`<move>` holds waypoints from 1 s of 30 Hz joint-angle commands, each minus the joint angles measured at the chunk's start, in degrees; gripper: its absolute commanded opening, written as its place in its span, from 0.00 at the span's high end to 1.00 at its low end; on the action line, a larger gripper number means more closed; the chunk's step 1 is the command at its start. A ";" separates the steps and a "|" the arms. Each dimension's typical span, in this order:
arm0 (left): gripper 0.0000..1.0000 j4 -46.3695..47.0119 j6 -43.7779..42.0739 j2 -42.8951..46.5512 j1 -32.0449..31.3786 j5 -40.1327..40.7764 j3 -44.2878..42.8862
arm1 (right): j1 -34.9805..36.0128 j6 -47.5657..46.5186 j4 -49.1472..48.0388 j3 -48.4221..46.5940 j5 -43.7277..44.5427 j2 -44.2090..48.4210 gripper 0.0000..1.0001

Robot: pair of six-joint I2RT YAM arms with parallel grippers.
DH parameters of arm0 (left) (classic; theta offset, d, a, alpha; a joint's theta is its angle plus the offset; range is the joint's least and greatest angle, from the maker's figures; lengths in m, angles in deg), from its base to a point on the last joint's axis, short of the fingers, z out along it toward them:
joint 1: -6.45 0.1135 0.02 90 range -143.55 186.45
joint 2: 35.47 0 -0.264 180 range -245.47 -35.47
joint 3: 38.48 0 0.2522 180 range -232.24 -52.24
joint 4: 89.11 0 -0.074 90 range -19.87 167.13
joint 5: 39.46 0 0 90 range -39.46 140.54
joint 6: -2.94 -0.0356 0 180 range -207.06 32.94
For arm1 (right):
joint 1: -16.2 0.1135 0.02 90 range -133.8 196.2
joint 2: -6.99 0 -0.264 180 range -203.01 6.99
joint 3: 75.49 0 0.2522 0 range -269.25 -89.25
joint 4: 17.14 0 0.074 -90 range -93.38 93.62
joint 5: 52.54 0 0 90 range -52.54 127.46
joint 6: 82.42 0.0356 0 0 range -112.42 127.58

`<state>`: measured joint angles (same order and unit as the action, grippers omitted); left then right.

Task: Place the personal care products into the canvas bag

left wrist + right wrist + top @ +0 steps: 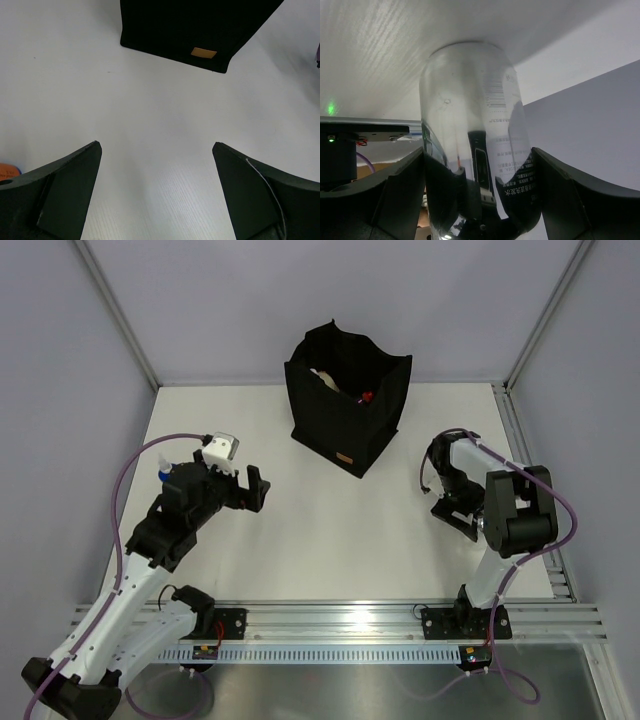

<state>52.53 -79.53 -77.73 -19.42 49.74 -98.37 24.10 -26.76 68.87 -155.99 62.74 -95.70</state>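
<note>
The black canvas bag (340, 425) stands upright at the back middle, and its tan label (203, 52) shows in the left wrist view. Inside it lie a beige bottle (328, 378) and a red one (366, 396). My right gripper (453, 518) is low at the table on the right and is shut on a silver-white bottle (470, 100), whose sides touch both fingers. The arm hides this bottle in the top view. My left gripper (255, 490) is open and empty, left of the bag and pointing toward it. A blue cap (161, 472) shows beside the left arm, and an orange bottle edge (6, 171) beside the left finger.
Grey walls close the table at the back and sides. A metal rail (330, 620) runs along the near edge by the arm bases. Purple cables loop from both arms.
</note>
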 commanded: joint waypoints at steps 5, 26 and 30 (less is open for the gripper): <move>0.01 0.69 0.21 -0.19 -0.06 0.53 -1.24 | 0.27 -1.33 6.76 -12.07 -16.38 9.96 1.00; 0.01 2.89 -0.76 -2.21 -0.15 1.85 0.07 | 1.68 10.85 1.78 -75.09 -71.49 -2.49 1.00; 0.01 3.94 -0.59 -1.60 -0.06 1.76 1.13 | 3.08 20.00 -9.91 -82.23 -71.78 -11.63 1.00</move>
<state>53.36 -79.60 -79.83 -19.42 50.79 -98.04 25.80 -16.36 72.04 -234.43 -3.03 -101.65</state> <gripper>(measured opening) 0.985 0.829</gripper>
